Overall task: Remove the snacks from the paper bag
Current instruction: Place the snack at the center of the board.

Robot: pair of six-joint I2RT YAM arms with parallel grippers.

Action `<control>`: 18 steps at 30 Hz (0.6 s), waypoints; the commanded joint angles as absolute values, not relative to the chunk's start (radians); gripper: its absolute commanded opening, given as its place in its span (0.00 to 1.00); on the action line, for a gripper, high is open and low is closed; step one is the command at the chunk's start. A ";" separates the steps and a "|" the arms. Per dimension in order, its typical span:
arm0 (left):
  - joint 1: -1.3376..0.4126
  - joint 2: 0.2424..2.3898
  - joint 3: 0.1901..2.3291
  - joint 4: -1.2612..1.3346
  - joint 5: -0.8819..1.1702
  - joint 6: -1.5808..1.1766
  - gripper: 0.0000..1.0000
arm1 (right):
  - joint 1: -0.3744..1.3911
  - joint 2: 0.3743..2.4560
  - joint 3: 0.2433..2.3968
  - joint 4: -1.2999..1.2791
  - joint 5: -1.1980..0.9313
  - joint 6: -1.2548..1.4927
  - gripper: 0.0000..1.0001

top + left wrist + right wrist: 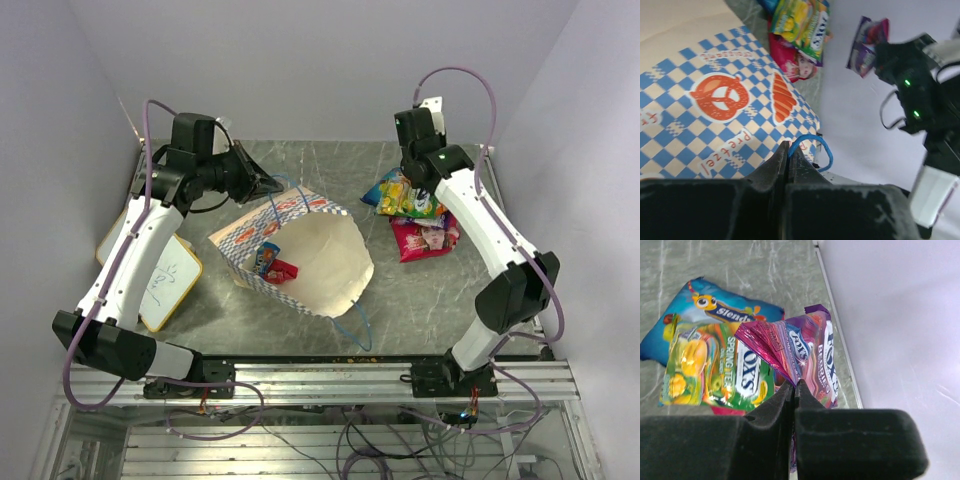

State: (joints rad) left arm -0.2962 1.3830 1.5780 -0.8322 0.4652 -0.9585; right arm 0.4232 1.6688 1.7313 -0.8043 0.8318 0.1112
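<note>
"Pretzel" in orange letters on the checkered band of the paper bag (715, 115), "FOX'S" in white on the purple-magenta packet (812, 352), "SPRING TEA" and "OX'S" on the yellow-green packet (715, 367), wording on the blue packet (670, 332) unclear, scribbles on the whiteboard (165, 285) unreadable

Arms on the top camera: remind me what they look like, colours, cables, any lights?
The left arm and right arm match: white link shells between black joint housings, with a mauve cable looping alongside each. Green lights glow near the right wrist. The left gripper and right gripper are matte black, with fingers tapering to thin tips.
</note>
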 commanded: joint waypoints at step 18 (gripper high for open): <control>-0.481 1.264 1.385 -0.772 0.598 -0.905 0.07 | 0.407 1.919 1.542 -0.520 0.592 0.173 0.27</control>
